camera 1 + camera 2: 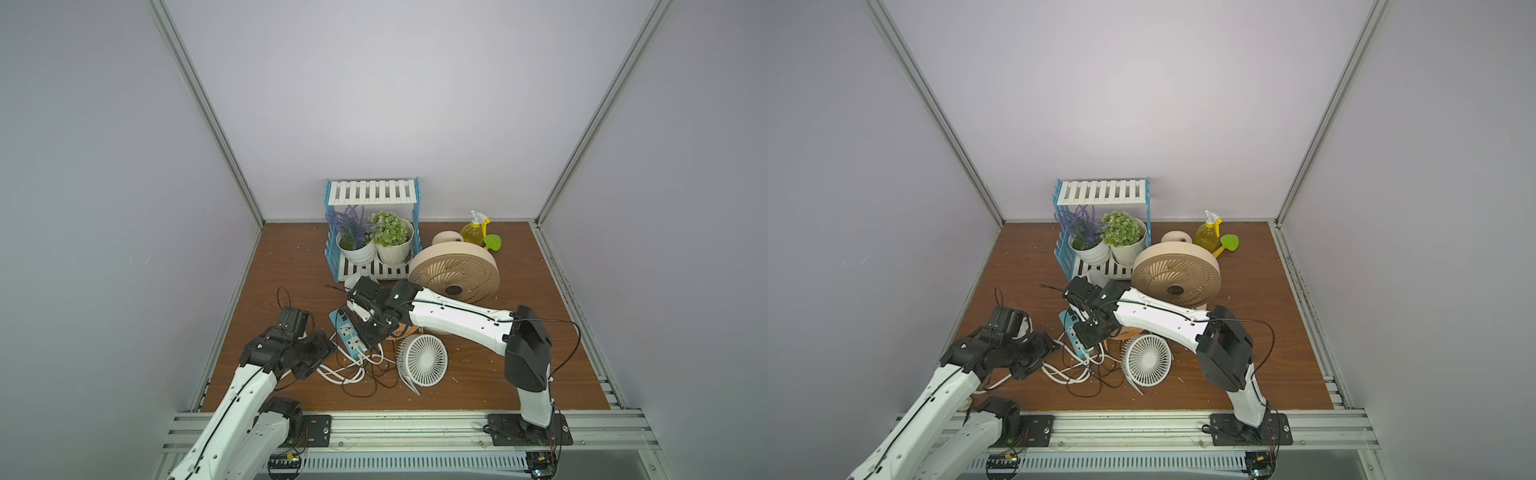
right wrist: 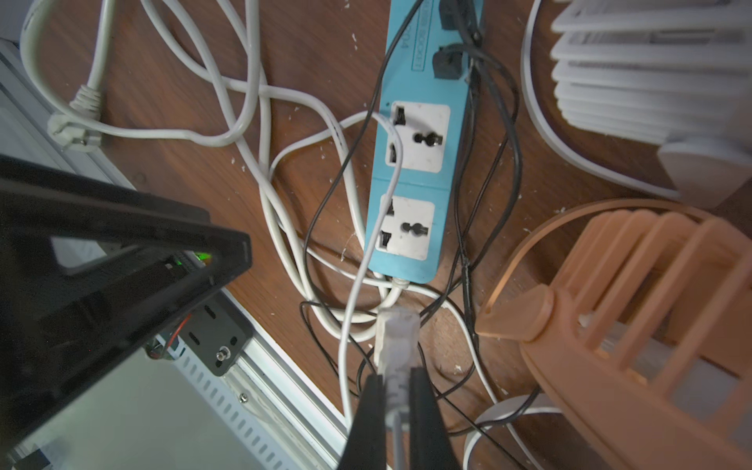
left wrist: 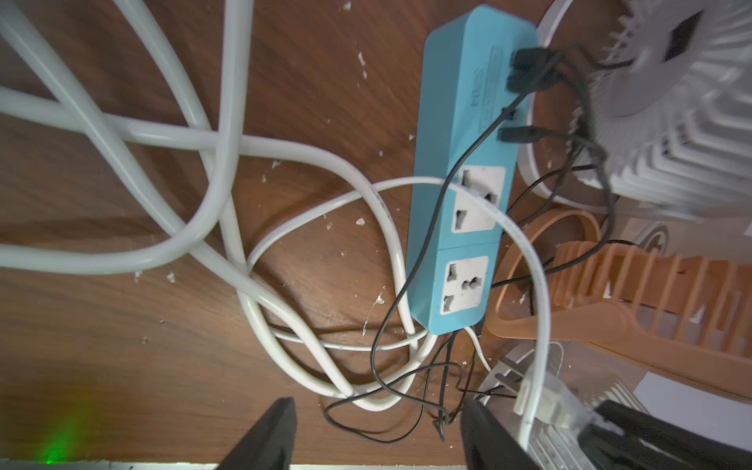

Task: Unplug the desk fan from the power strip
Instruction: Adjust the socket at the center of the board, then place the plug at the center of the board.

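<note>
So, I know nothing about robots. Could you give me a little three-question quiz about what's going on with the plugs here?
1. True or false: both white socket faces on the power strip have nothing plugged into them.
2. What is the right gripper shut on? A a pen; B a pale plug on a thin white cable; C a screwdriver.
3. Fill in: the plugs sitting in the strip's USB end are ___ in colour.

Key: 1 true; 2 B; 3 black.
</note>
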Robot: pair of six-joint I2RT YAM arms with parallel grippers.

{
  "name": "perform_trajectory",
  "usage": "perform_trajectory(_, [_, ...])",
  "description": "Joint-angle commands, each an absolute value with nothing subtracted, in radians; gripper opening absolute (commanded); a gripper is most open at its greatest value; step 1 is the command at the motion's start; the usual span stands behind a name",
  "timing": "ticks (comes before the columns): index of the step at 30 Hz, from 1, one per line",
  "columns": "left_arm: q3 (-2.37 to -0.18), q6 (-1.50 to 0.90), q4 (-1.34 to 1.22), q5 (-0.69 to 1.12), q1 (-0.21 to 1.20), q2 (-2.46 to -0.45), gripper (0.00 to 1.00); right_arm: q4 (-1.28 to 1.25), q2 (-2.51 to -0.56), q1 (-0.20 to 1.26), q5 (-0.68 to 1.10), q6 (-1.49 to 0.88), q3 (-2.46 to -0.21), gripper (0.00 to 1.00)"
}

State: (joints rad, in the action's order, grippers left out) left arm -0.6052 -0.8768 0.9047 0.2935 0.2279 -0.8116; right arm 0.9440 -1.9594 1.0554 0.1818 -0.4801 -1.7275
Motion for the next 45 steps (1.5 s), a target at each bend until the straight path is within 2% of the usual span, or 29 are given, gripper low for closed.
perform_trajectory(1, [-0.594, -0.87, 0.913, 0.262, 0.269, -0.874, 0.63, 0.9, -1.913, 1.051, 0.192, -0.5, -1.726, 0.0])
perform_trajectory(6, [-0.548, -0.902, 0.833, 0.256, 0.282, -0.882, 0.59, 0.887, -1.903, 1.049, 0.185, -0.507, -1.706, 0.0])
perform_trajectory(16, [-0.444, -0.984, 0.468, 0.355, 0.282, -1.027, 0.5, 0.886, -1.889, 1.051, 0.183, -0.51, -1.703, 0.0])
perform_trajectory(21, [-0.476, -0.963, 0.431, 0.366, 0.283, -1.104, 0.35, 0.891, -1.879, 1.049, 0.176, -0.509, -1.7, 0.0])
perform_trajectory(26, [-0.474, -0.963, 0.463, 0.35, 0.282, -1.066, 0.18, 0.896, -1.877, 1.047, 0.173, -0.509, -1.699, 0.0])
perform_trajectory(29, [-0.474, -0.958, 0.494, 0.337, 0.282, -1.043, 0.02, 0.893, -1.881, 1.044, 0.176, -0.512, -1.699, 0.0])
perform_trajectory(30, [-0.478, -0.955, 0.512, 0.333, 0.283, -1.034, 0.0, 0.893, -1.881, 1.041, 0.18, -0.513, -1.699, 0.0])
perform_trajectory(37, [-0.566, -0.878, 0.642, 0.313, 0.282, -0.901, 0.0, 0.797, -1.87, 0.984, 0.256, -0.575, -1.619, 0.0])
perform_trajectory(45, [-0.67, -0.78, 0.648, 0.496, 0.282, -0.88, 0.0, 0.6, -1.972, 0.997, 0.406, -0.66, -1.6, 0.0])
